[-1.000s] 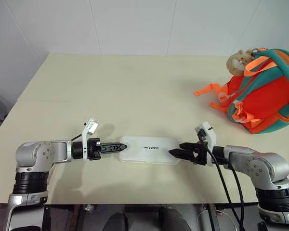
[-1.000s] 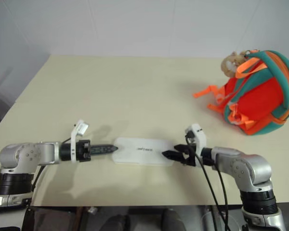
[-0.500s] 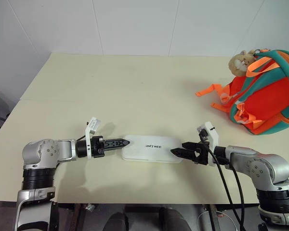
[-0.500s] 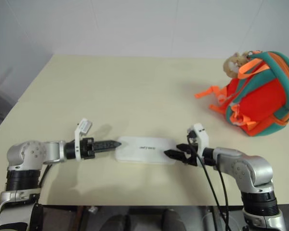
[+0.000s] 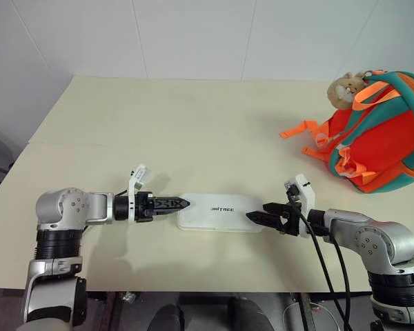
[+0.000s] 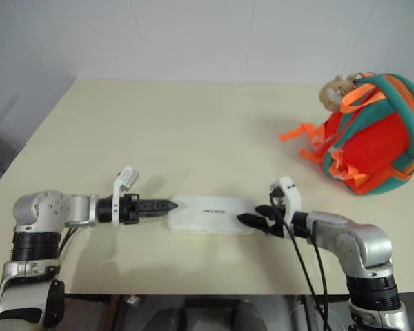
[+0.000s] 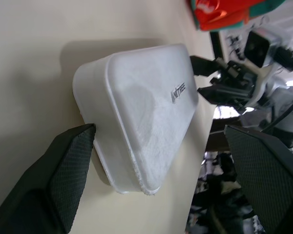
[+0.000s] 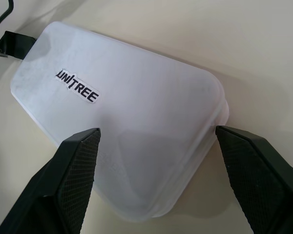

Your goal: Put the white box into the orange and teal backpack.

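Observation:
The white box (image 5: pixel 217 210) lies flat on the table near its front edge, lid up with the dark lettering showing. My left gripper (image 5: pixel 184 203) is at the box's left end, open, one finger (image 7: pixel 63 180) against the box (image 7: pixel 146 112) and the other standing well off it. My right gripper (image 5: pixel 253 217) is at the right end, open, its fingers (image 8: pixel 73 165) to either side of that end of the box (image 8: pixel 132 131). The orange and teal backpack (image 5: pixel 383 131) stands at the table's far right, a tan plush charm (image 5: pixel 345 86) on top.
The cream table (image 5: pixel 172 124) runs wide between box and wall, with a seam across its left part. Orange straps (image 5: pixel 300 131) trail from the backpack toward the middle. The white wall closes the far side. The front edge lies just under both arms.
The whole picture shifted a little after the earliest frame. My left forearm has edged toward the box and its wrist has turned slightly. The box has slid slightly to the right and the right arm has kept nearly still.

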`<action>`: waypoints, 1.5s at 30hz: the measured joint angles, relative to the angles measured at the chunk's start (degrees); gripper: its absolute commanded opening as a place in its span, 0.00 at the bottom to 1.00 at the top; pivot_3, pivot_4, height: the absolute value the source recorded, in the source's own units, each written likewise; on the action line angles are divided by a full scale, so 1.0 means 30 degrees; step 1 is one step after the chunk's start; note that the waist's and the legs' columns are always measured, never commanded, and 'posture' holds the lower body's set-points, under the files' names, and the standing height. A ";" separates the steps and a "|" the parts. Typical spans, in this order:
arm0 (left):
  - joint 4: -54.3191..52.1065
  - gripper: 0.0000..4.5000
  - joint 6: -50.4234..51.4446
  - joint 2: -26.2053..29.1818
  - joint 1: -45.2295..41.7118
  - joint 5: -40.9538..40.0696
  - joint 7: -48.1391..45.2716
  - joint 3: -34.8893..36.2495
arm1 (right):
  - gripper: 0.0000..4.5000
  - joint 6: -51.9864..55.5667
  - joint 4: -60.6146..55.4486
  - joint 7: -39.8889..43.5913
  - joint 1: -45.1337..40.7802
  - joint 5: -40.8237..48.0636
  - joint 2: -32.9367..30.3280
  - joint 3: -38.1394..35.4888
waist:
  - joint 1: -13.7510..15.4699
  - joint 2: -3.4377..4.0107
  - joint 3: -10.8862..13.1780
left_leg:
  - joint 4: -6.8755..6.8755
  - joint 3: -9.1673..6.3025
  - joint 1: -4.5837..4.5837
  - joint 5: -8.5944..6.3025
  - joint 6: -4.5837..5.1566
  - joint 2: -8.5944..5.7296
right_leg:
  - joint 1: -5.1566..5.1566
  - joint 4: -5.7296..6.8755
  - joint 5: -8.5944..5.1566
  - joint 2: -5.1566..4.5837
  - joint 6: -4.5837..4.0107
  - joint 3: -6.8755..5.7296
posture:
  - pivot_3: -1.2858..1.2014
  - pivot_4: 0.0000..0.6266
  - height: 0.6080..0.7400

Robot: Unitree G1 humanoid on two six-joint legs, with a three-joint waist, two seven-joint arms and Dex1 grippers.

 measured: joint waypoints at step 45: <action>-0.0394 1.00 0.1319 0.1241 0.0461 -0.0437 0.0502 0.0419 | 1.00 -0.4697 0.0565 -0.0706 -0.0909 -0.7127 -0.3424 0.4020 | -0.0011 0.0060 0.0037 | -0.0042 0.0000 -0.0032 -0.0013 -0.0037 0.0007 | -0.0022 -0.0092 -0.0003 0.0017 -0.0006 -0.0008 | 0.52 0.24 1.00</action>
